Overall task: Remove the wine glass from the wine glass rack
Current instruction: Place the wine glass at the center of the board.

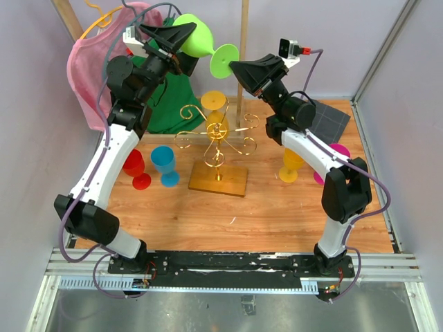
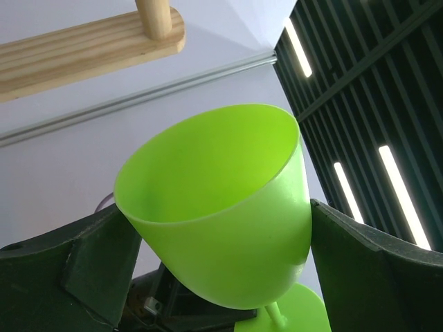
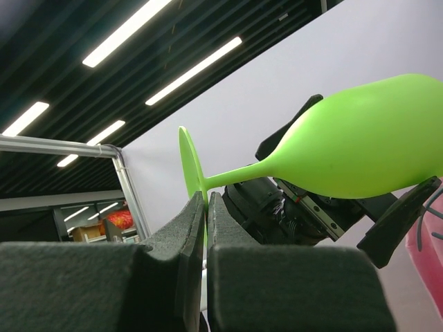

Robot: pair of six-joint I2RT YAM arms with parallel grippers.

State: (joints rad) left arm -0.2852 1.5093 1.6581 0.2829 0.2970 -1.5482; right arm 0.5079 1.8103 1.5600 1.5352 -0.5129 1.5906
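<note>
A lime-green wine glass (image 1: 197,38) lies sideways in the air, high above the back of the table and clear of the rack. My left gripper (image 1: 181,34) is open around its bowl (image 2: 214,207), one finger on each side. My right gripper (image 1: 235,68) is shut on the edge of its round foot (image 3: 188,162), the pads (image 3: 187,228) pinching the disc. The gold wire wine glass rack (image 1: 239,142) stands on its light-wood base (image 1: 218,180) at mid-table, below the glass, with a yellow glass (image 1: 214,102) hanging in it.
A red glass (image 1: 136,166) and a blue glass (image 1: 164,164) stand left of the rack. A yellow glass (image 1: 292,164) and a magenta one (image 1: 339,150) stand right. A dark mat (image 1: 329,121) lies back right. Pink (image 1: 86,66) and green (image 1: 173,104) clothes hang on a wooden frame (image 1: 243,48).
</note>
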